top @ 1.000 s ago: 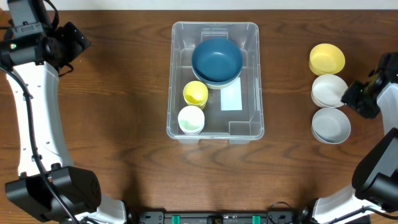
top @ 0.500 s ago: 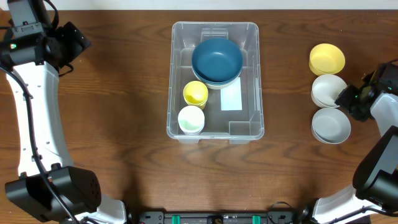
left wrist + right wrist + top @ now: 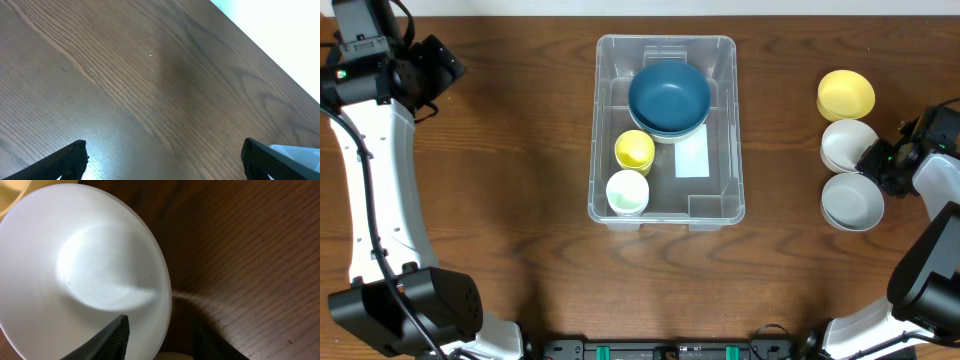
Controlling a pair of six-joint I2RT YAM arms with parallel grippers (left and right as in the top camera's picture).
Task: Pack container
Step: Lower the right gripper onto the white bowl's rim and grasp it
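Container: the container (image 3: pixel 667 40) sits mid-table, long side running away from me, and is well apart from both arms.
Contents: a blue bowl (image 3: pixel 669 95) at the far end, with a yellow cup (image 3: pixel 635 149) and a pale cup (image 3: pixel 627 191) along the left wall. I see floor space free on the near right.
Unpacked: on the table (image 3: pixel 520 150) to the right there is a column of three: yellow bowl (image 3: pixel 846 93), middle white bowl (image 3: pixel 847 143) and lower white bowl (image 3: pixel 852 200).
Right gripper: the right gripper (image 3: pixel 878 160) is at the middle white bowl's right rim. In the wrist view one finger is over the inside wall and the other is outside. The jaws are parted astride the rim and not pinching.
Left gripper: the left gripper (image 3: pixel 165 157) is spread wide over bare wood at the far left, holding nothing.
Step (my reading): I am setting up the grasp on the middle white bowl.
Next move calls for: closing on the rim, lifting clear of both neighbouring bowls, then carrying it left to the container.
Watch: a thin, sloped rim could slip in the pinch.
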